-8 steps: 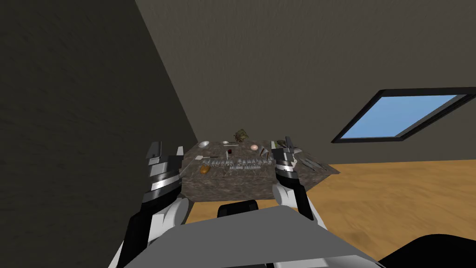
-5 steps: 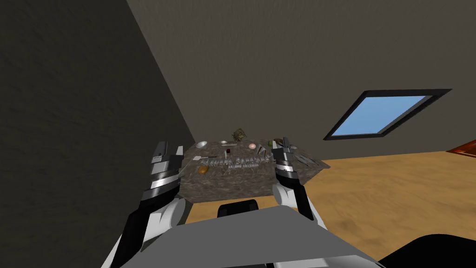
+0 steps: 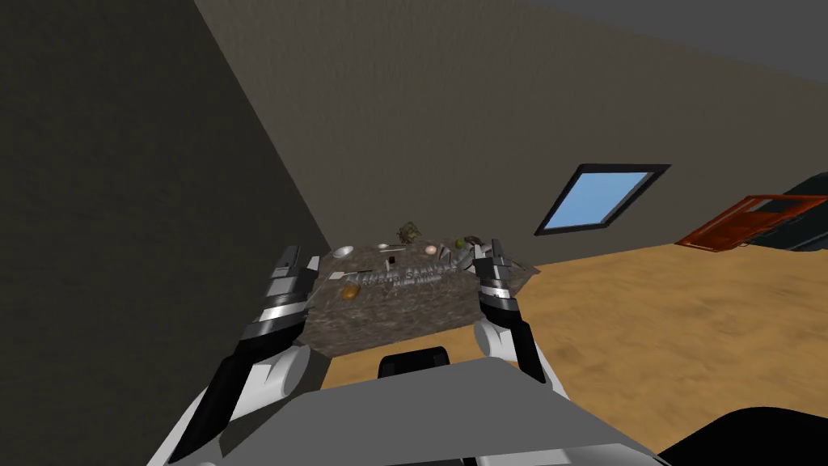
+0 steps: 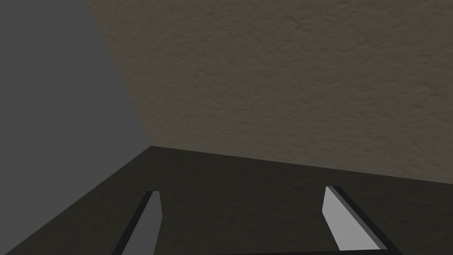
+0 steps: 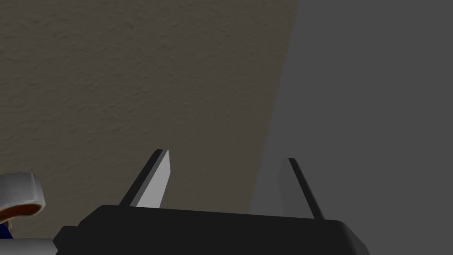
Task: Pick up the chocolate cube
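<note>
1. Cube (image 3: 391, 261): small and dark, on the mottled bench (image 3: 404, 315), just left of frame centre.
2. Left tool (image 3: 297, 260): blades wide apart, holding nothing, at the bench's left edge.
3. Right tool (image 3: 487, 251): blades apart, holding nothing, right of the cube.

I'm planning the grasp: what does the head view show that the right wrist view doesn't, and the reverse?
Head view: the mottled table with the small dark cube on it, and the left gripper. Right wrist view: that arm's fingers standing apart, and a pale rounded rim I cannot name. Both: the right gripper, open, not at the cube.
</note>
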